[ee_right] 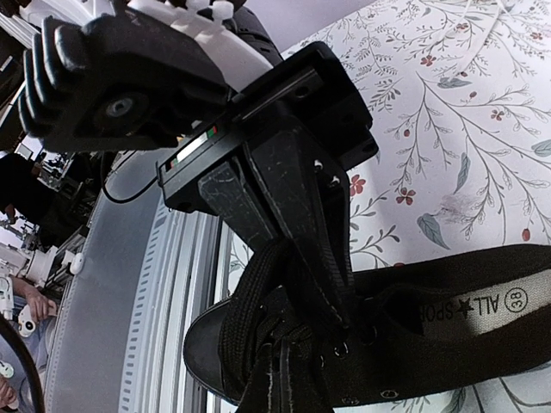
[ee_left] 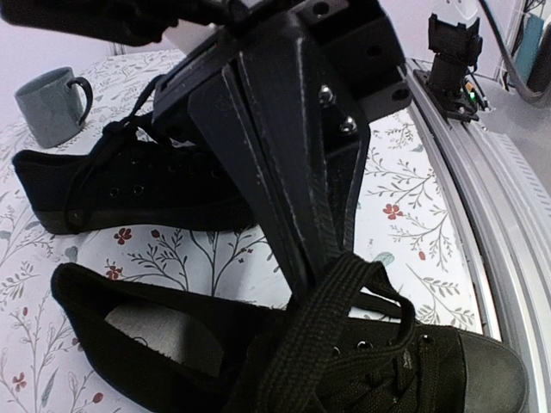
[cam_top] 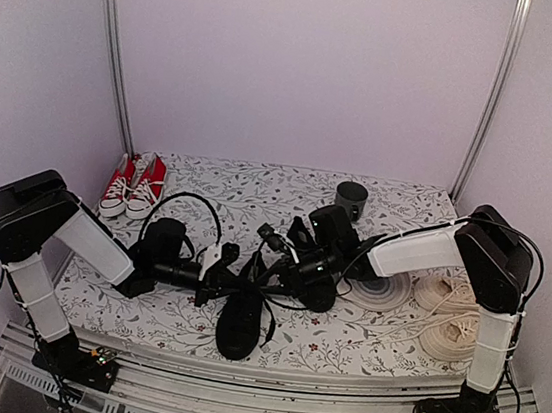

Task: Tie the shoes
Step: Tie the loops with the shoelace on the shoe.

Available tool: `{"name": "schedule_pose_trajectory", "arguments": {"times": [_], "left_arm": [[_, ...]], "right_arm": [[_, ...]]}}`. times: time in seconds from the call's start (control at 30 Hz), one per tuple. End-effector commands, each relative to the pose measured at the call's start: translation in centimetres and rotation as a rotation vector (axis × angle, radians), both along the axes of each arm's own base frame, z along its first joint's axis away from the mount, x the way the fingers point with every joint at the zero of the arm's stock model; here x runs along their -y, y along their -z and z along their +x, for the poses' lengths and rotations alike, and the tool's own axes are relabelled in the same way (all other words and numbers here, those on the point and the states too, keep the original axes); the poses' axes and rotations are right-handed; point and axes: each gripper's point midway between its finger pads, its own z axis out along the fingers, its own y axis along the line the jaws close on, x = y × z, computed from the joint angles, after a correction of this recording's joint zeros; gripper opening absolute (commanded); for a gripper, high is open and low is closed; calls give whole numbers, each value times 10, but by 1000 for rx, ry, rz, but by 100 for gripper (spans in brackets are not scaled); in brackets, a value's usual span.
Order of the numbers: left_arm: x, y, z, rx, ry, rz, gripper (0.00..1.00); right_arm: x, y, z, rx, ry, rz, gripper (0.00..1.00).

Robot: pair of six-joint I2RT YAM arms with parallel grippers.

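At nine o'clock on the table, near the back-left corner, a small red pair of sneakers sits well apart from the work. Moving right, the left claw reaches in from eight o'clock and is clenched on a lace loop of the near black shoe, whose toe points toward six o'clock at the table's front edge; the pinch likely keeps the loop taut so a knot can form. The second black shoe lies to its right and a little back, toward two o'clock. At centre, the right claw comes in from three o'clock, also clenched, grasping the bundled laces above the same shoe's eyelets, probably pulling against the left one. The two claws crowd close together over the tongue, so each may block the other's path. A grey mug stands at one o'clock, clear of both arms. At four o'clock, coils of cream rope with loose strands lie beside the right arm's elbow and could snag it.
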Motion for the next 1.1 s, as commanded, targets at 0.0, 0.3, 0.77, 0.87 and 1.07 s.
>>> {"name": "schedule_pose_trajectory", "arguments": {"times": [0.0, 0.3, 0.77, 0.87, 1.07], "left_arm": [[-4, -1, 3, 5, -10, -5, 0], [-2, -4, 4, 14, -3, -15, 0], [-2, -5, 1, 11, 6, -24, 0], [-2, -5, 1, 9, 9, -23, 0], [-2, -4, 0, 6, 12, -23, 0]], "right_arm": [[3, -19, -7, 34, -20, 31, 1], [-11, -10, 12, 85, 33, 8, 23], [-28, -5, 9, 74, -33, 39, 37], [-30, -1, 7, 75, -36, 27, 39], [-32, -4, 10, 88, -23, 24, 12]]}}
